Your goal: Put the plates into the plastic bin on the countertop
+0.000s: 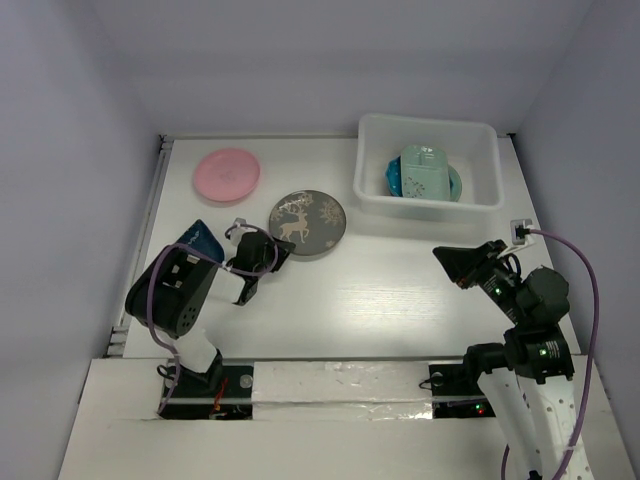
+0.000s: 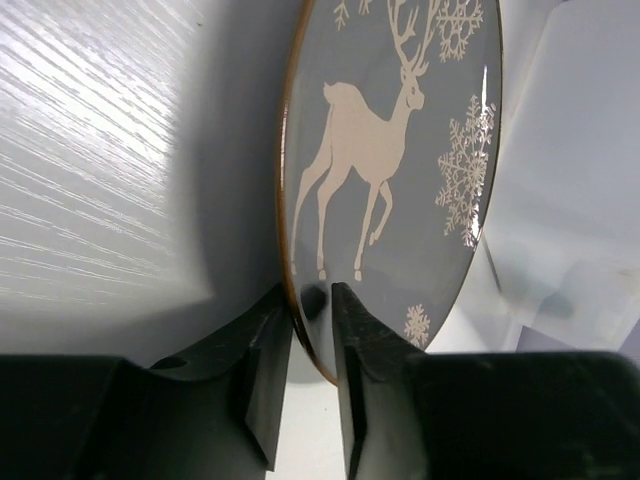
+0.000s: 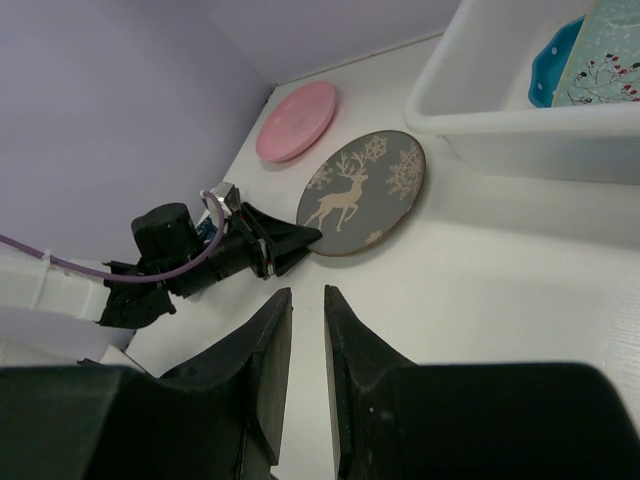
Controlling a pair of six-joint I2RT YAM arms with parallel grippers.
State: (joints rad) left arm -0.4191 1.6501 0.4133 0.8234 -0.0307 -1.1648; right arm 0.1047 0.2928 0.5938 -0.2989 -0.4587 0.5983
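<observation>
Grey deer plate (image 2: 400, 200) could slip, we judge, our left gripper (image 2: 312, 292) pinching only its rim, right gripper (image 3: 306, 292) narrowly apart, empty.

No legible text, label, brand or number anywhere; dark grey plate (image 1: 307, 222) carries only deer and snowflake pictures.
</observation>
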